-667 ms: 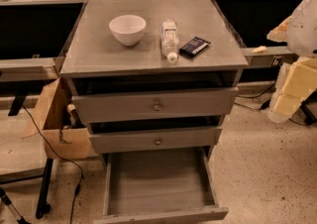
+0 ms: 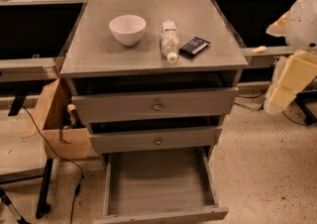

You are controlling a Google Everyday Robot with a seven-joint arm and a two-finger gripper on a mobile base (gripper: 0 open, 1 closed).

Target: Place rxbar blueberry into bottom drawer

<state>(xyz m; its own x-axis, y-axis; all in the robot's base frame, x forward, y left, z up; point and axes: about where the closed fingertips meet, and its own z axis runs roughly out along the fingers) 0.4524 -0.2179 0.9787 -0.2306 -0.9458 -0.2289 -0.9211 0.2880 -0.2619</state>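
The rxbar blueberry, a small flat dark bar, lies on top of the grey cabinet, just right of a clear plastic bottle that lies on its side. The bottom drawer is pulled out and shows a bare grey floor. My gripper and the white and cream arm are at the right edge of the camera view, beside the cabinet and higher than its top. The gripper is well apart from the bar and holds nothing that I can see.
A white bowl stands on the cabinet top, left of the bottle. The two upper drawers with brass knobs are slightly ajar. A cardboard box and a cable sit left of the cabinet. Dark shelving runs behind it.
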